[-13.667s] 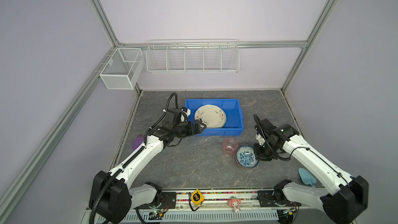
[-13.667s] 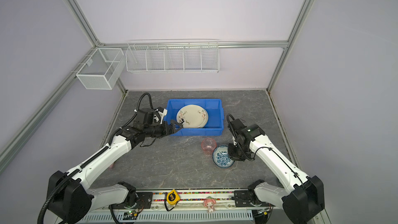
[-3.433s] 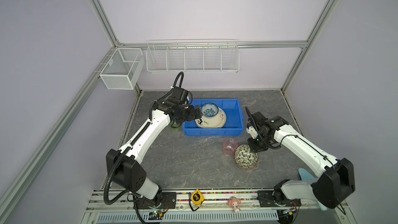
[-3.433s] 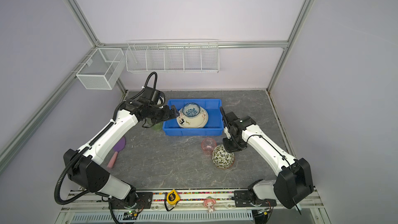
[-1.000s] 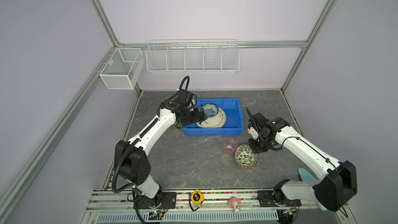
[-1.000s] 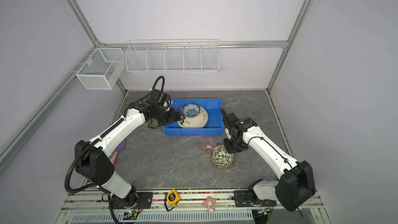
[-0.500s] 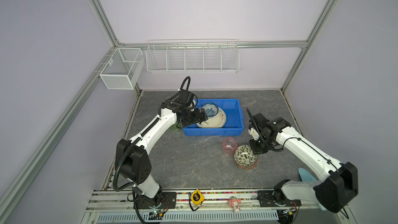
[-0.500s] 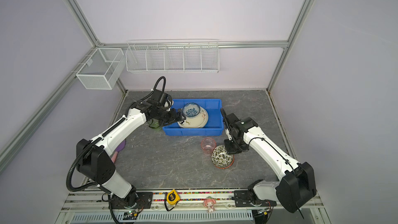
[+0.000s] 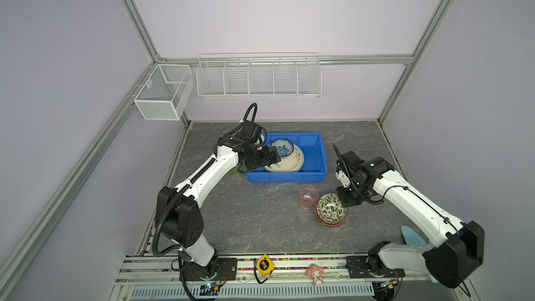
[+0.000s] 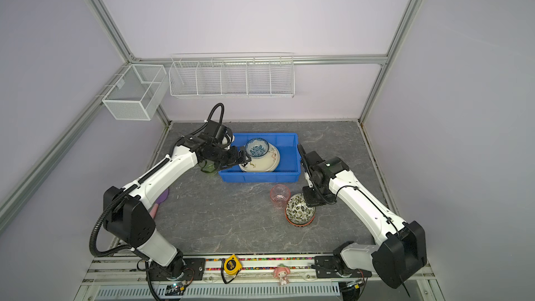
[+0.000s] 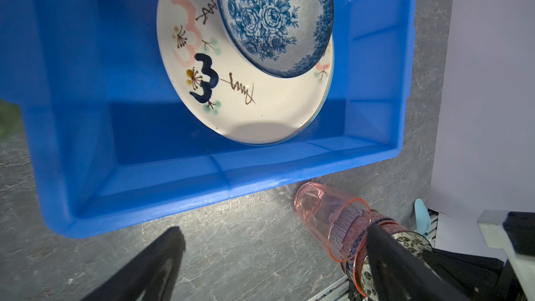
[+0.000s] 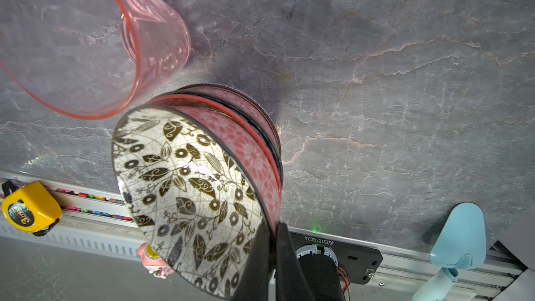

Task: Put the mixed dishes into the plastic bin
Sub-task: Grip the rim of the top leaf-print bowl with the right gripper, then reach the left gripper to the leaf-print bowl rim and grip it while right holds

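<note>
Two robot arms work beside a blue bin (image 9: 289,175) of dishes on a grey table (image 9: 246,215).
The right gripper (image 12: 270,228) pinches the rim of a leaf-print bowl (image 12: 188,186), which is tipped up on a red bowl (image 10: 298,224) just beside a pink cup (image 9: 308,196). The left gripper (image 11: 272,233) hovers at the bin's near-left corner, jaws spread wide and empty. Inside the bin a blue bowl (image 11: 272,21) sits on a plate (image 11: 260,111).

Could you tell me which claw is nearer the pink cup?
Right. The right claw, shut on the leaf-patterned bowl's rim, is just beside the pink cup; the left claw is open at the blue bin, farther away.
</note>
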